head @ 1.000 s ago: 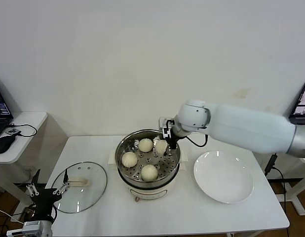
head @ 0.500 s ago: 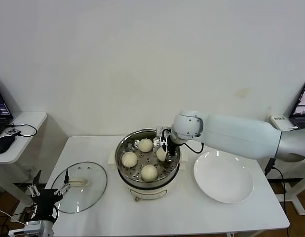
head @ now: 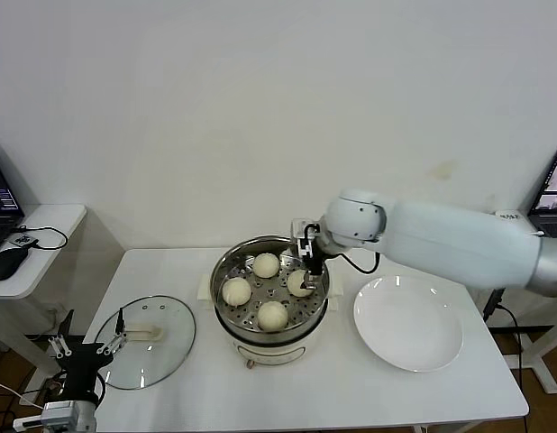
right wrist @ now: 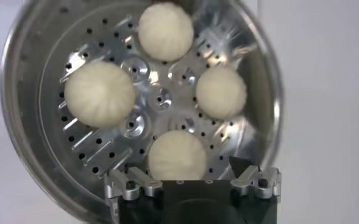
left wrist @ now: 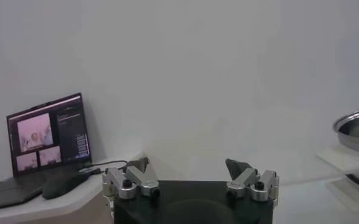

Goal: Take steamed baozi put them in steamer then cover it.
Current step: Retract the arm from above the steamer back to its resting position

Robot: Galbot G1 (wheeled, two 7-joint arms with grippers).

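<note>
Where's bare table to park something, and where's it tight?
Bare: the front table strip between the cover and white plate, and the plate itself. Tight: the steamer, four steamed baozi filling its tray, right hand open above its right-hand baozi.

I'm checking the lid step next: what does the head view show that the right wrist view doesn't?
Only the head view shows the cover lying on the table left of the steamer, the bare white plate, and the left gripper parked up at the table's front left corner. The right wrist view shows the right gripper open. Both show four steamed baozi in the steamer.
</note>
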